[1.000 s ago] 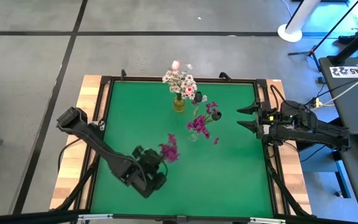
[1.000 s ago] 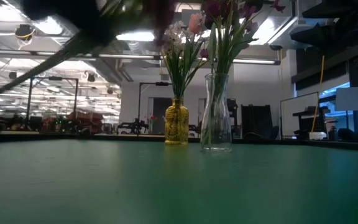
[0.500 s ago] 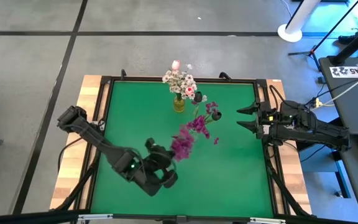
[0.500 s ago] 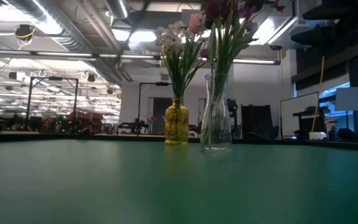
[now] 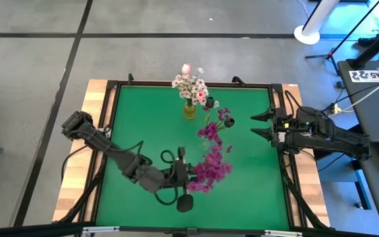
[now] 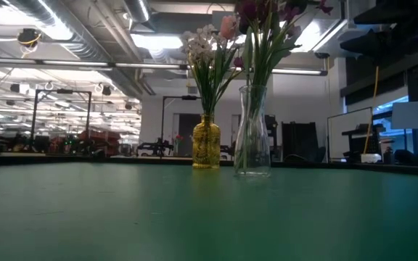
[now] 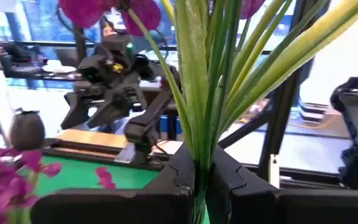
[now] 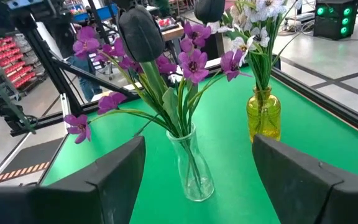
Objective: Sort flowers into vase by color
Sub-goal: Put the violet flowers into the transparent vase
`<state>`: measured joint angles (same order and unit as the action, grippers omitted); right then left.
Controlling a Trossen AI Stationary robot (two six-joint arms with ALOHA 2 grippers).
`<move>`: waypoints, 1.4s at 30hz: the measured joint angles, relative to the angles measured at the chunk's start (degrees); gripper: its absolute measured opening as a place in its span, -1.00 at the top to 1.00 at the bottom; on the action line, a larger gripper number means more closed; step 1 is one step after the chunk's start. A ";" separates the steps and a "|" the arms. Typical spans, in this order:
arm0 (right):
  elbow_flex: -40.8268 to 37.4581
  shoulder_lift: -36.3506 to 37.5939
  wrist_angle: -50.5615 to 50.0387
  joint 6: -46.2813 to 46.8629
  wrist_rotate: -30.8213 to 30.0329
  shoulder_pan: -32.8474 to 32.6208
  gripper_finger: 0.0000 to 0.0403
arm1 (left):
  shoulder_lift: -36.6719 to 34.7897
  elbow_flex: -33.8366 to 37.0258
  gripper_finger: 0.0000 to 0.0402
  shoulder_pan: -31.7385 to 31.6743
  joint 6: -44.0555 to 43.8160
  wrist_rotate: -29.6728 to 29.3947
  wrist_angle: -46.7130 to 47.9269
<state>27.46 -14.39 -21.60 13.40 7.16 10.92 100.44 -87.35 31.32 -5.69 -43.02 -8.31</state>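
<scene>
My left gripper (image 5: 178, 178) hovers over the near middle of the green table, shut on a magenta-purple sprig (image 5: 212, 171). A clear glass vase (image 5: 205, 142) (image 8: 191, 171) stands on its base at mid-table with purple flowers and a dark bloom (image 8: 142, 31) in it. Behind it a yellow vase (image 5: 189, 109) (image 6: 206, 142) holds white clusters and a pink bud. My right gripper (image 5: 263, 124) waits open at the right edge, facing both vases. My left gripper pinches a bundle of thin green stems and leaves (image 7: 197, 134) between its two fingers (image 7: 176, 171), which lie across the stems. The sprig is lifted clear of the table. In the left wrist view it stands about upright, blossoms (image 5: 216, 168) at the top.
The table has a black frame (image 5: 176, 84) and wooden side strips. The left arm (image 5: 104, 145) reaches across the near left. Bare green mat lies on the near right and far left. Equipment and a desk stand beyond the right edge.
My left gripper has carried the purple sprig from the near left toward the table's right, closer to the clear vase, and turned so the blossoms swung from the far side upward. The stem that crossed the low view's top has left it.
</scene>
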 joint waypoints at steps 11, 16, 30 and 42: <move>-0.02 0.02 -1.37 -0.16 -0.02 0.00 -0.47 | 0.02 0.00 0.97 -8.25 4.72 16.75 -7.23; -0.02 0.02 -2.26 -0.21 0.00 -0.01 -0.47 | 0.00 0.02 0.97 -10.42 12.07 17.81 -12.20; -0.02 0.02 -2.21 -0.45 -0.02 -0.02 -0.47 | -0.98 1.64 0.98 -15.24 6.43 27.48 -10.74; -0.02 0.01 -2.53 -0.21 -0.02 -0.07 -0.47 | -10.42 9.81 0.98 -14.21 11.91 22.28 -12.26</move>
<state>27.44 -14.37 -24.12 13.19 7.14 10.85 90.02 -77.54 17.10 6.22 -20.74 -20.57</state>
